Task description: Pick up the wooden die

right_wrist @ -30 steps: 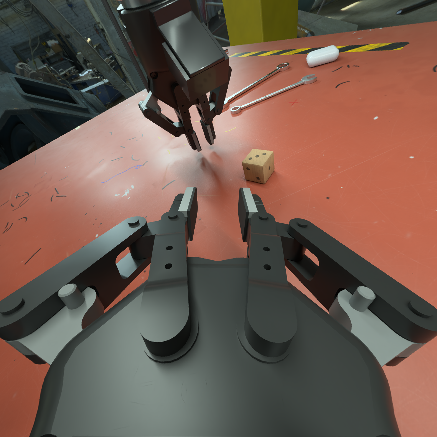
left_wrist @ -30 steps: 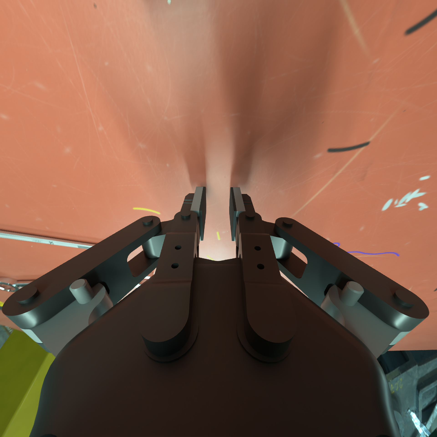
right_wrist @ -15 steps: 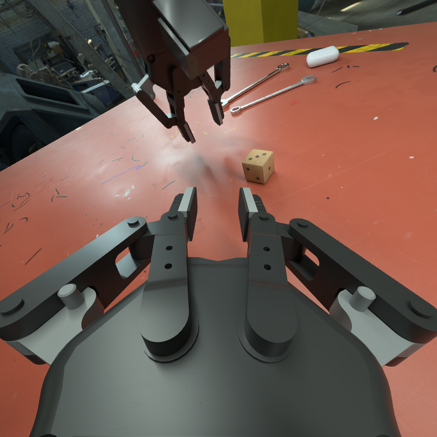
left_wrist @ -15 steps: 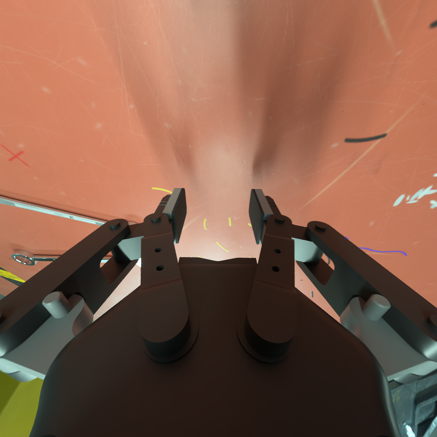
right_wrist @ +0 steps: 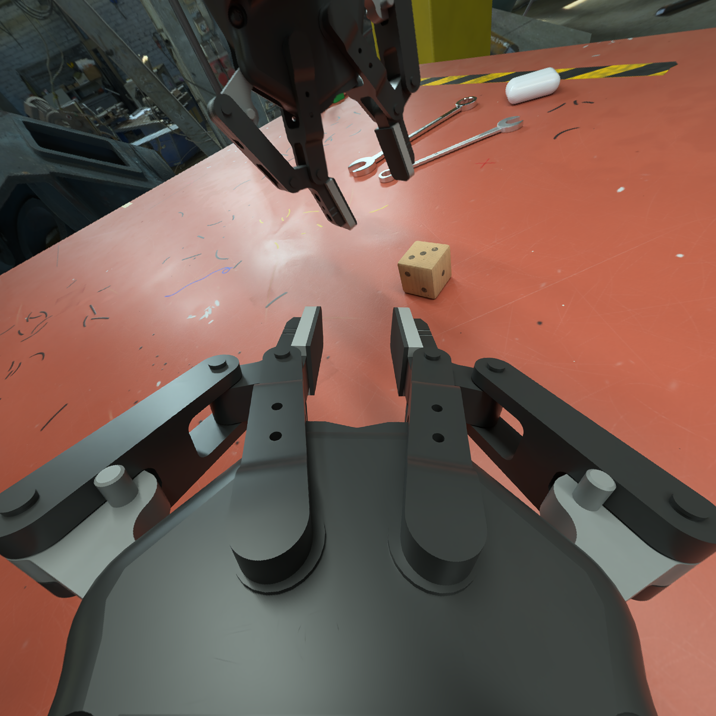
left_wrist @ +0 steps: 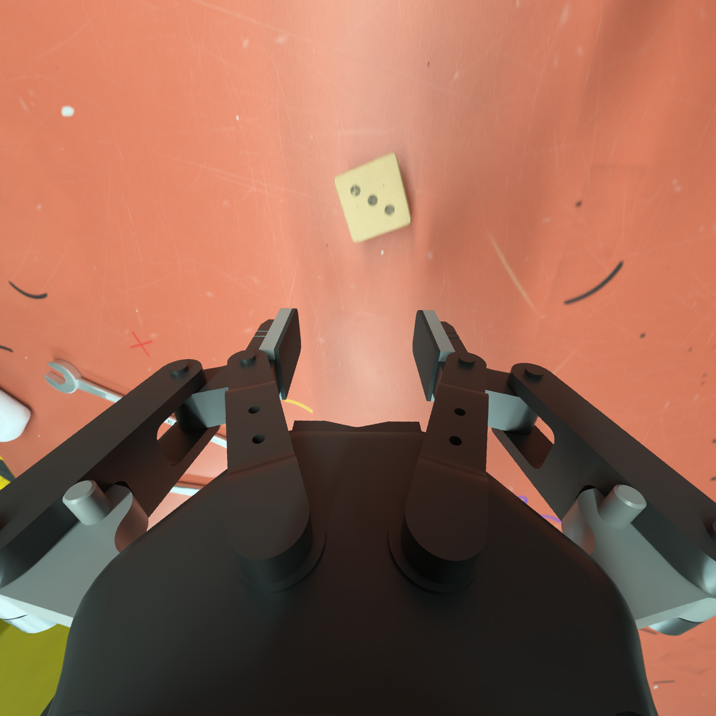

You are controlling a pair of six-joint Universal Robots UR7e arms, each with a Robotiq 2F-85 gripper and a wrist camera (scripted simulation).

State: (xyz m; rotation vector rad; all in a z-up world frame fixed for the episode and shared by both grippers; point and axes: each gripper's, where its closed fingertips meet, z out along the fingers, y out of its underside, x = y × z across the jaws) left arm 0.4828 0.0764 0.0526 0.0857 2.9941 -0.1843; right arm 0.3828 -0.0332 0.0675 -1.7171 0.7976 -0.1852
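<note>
The wooden die sits alone on the red table, three dots up. In the left wrist view it lies ahead of my left gripper, which is open, empty and raised above the table. In the right wrist view the die stands a little ahead and to the right of my right gripper, which is open and empty, low over the table. The left gripper also shows there, hanging open above the table, behind and left of the die.
Two silver wrenches lie at the back of the red table, one also in the left wrist view. A white capsule lies by a yellow-black stripe. A yellow post stands behind the table's far edge.
My left gripper has risen from the table, opened wide and shifted toward the die, which has come into its view. The right gripper and the die have not moved.
</note>
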